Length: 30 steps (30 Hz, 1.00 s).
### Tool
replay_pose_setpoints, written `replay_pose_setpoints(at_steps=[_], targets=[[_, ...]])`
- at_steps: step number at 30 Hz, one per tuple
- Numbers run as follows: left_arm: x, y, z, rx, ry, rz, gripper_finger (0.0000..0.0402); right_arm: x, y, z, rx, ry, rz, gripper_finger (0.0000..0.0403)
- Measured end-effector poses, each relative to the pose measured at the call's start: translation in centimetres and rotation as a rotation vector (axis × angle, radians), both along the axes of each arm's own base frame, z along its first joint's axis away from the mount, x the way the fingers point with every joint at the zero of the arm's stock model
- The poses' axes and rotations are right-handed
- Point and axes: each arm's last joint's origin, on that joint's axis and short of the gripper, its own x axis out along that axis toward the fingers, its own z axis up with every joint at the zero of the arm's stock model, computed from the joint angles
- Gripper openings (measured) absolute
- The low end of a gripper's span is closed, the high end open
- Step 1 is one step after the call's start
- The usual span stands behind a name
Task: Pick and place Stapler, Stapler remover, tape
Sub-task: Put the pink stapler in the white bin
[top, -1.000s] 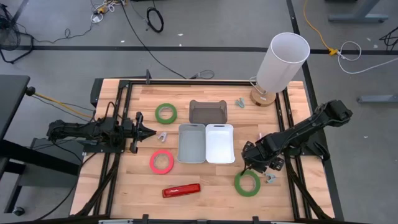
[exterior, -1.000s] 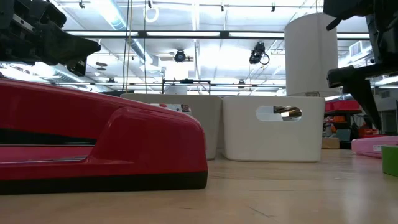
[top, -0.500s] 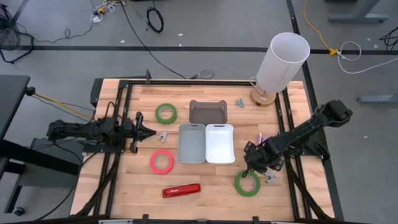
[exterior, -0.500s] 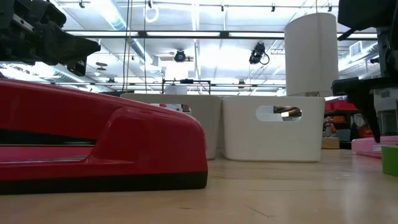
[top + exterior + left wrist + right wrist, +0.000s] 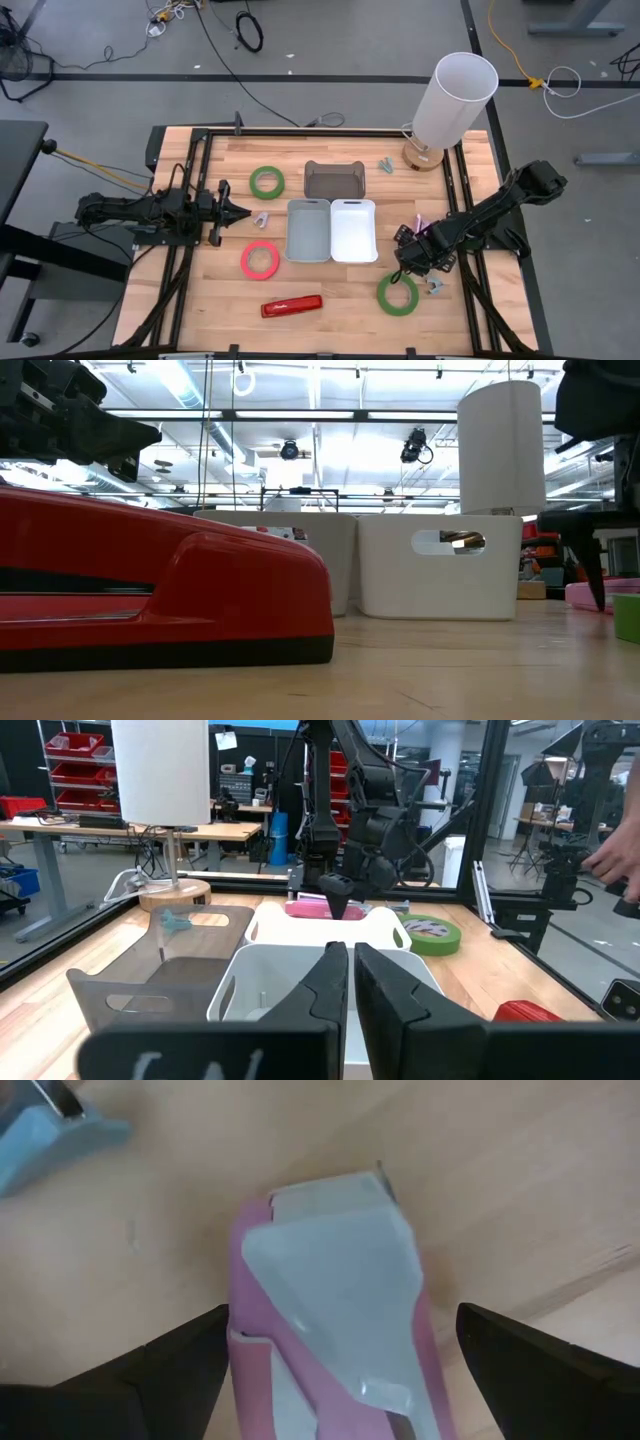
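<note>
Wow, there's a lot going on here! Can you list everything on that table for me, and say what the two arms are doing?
Tape rolls: three; green far left, red near left, green near right.
Red stapler: one, near edge.
Pink stapler: one, under the right tool.
Bins: three, middle; brown, grey, white.
Staple removers: three, bluish-grey; one beside the lamp, one by the left tool, one beside the near-right tape.
Lamp: one, white, far right.
Left tool: shut, waiting at left.
Right tool: open, straddling the pink stapler.

the right gripper (image 5: pixel 412 252) is low over the table near the front right, with its fingers (image 5: pixel 170 1370) spread wide apart. the left gripper (image 5: pixel 243 211) waits at the left side, fingers pressed together.
</note>
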Motion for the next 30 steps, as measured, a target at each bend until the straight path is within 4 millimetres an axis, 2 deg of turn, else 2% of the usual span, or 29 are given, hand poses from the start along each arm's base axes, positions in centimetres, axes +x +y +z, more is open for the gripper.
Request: replay_pose_setpoints(at_steps=[4, 16, 24, 30], targets=[[0.0, 0.0, 0.0, 0.000, 0.000, 0.000, 0.0028, -0.1, -0.1, -0.1, -0.019, 0.000, -0.008, 0.0370], [0.0, 0.0, 0.0, 0.000, 0.000, -0.001, 0.0028, -0.1, -0.1, 0.0, -0.017, 0.000, -0.049, 0.0290], [0.0, 0.0, 0.0, 0.000, 0.000, 0.000, 0.0028, -0.1, -0.1, 0.1, -0.012, 0.010, -0.047, 0.0284], [0.0, 0.0, 0.0, 0.000, 0.000, 0.000, 0.0028, 0.6, 0.2, 1.9, -0.038, -0.014, -0.047, 0.0283]])
